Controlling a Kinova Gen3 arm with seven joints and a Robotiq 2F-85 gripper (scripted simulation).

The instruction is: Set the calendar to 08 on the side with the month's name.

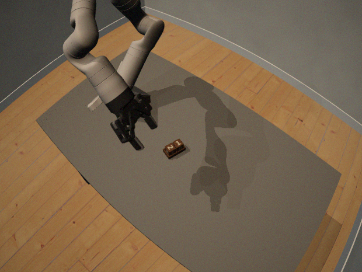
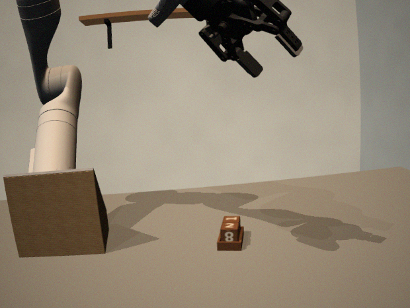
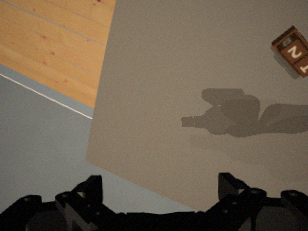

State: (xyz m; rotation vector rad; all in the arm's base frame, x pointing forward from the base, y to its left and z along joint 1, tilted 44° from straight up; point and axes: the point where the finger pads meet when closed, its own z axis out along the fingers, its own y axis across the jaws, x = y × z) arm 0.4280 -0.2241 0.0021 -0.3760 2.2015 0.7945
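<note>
Overhead, the grey arm (image 1: 102, 79) is reaching in from the upper left, and its black gripper (image 1: 139, 132) is hanging high above the table (image 1: 204, 204) with the jaws spread wide and nothing between them. To the right of the gripper and well apart from it, the small brown tray (image 1: 174, 154) is lying flat on the table, carrying two cubes side by side. The cube on the left (image 1: 169, 147) is showing a 2 on top, and the cube on the right (image 1: 178, 143) is showing a 1. In the side view, the near cube (image 2: 229, 231) is facing the camera with an 8, while a tan box (image 2: 56, 213) is sitting at the far left under the arm. The arm's shadow (image 1: 213, 163) is falling across the table further right.
</note>
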